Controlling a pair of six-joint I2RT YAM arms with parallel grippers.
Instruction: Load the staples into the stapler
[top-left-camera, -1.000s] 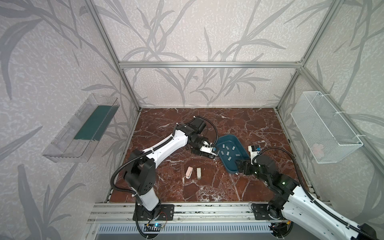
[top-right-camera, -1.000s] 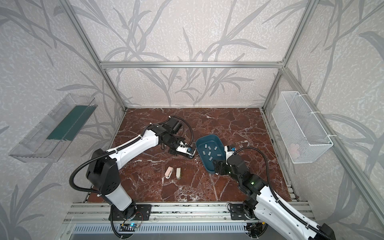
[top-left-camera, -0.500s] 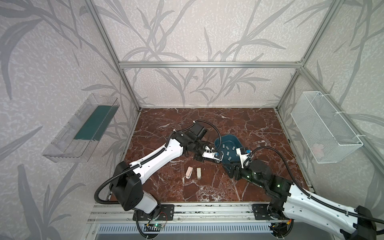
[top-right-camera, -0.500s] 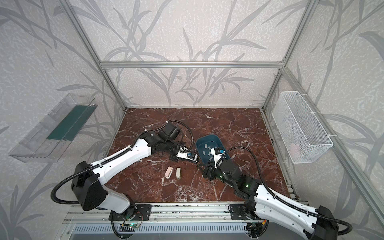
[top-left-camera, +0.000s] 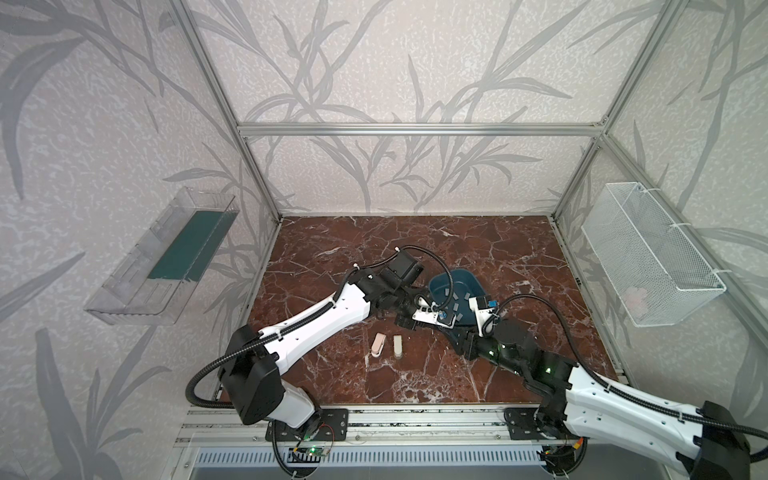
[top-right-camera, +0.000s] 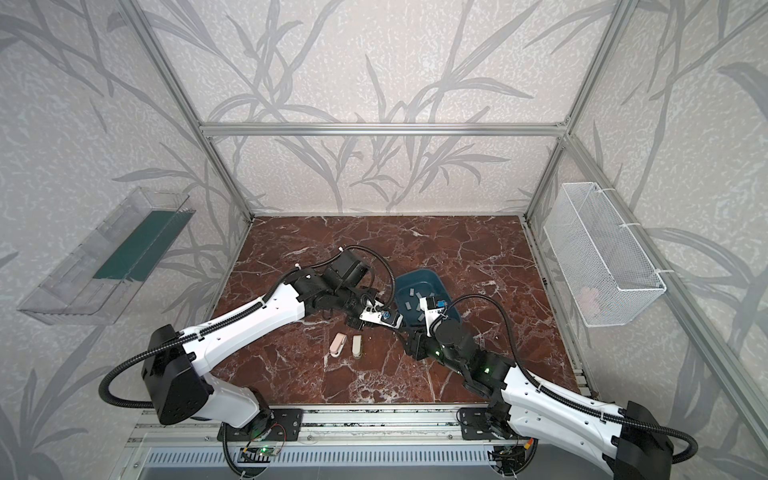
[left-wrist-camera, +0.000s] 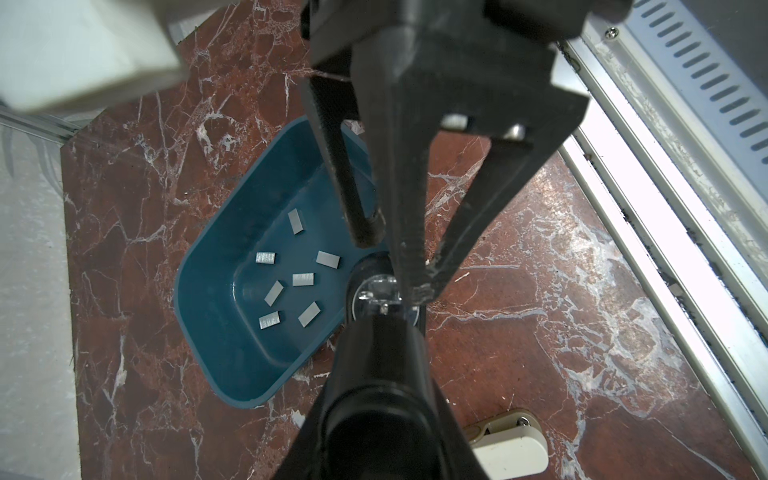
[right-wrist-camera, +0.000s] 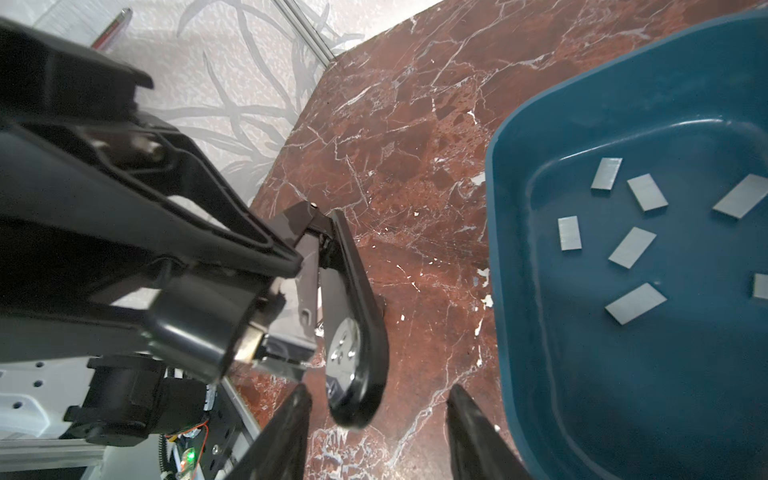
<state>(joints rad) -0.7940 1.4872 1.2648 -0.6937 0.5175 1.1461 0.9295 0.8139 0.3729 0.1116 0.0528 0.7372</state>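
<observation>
A black stapler hangs just above the table, with my left gripper shut on it. It is hinged open: the base arm with a round metal plate swings away from the upper body. My right gripper is open, its fingers either side of the base arm's tip without touching it. Several grey staples lie loose in the blue tray just behind both grippers.
Two small pale clip-like items, one pink and one beige, lie on the marble in front of the stapler. A wire basket hangs on the right wall and a clear shelf on the left wall.
My right arm has swung left from beside the tray to the stapler's tip, its jaws narrowing. My left arm has carried the stapler forward and to the right.
</observation>
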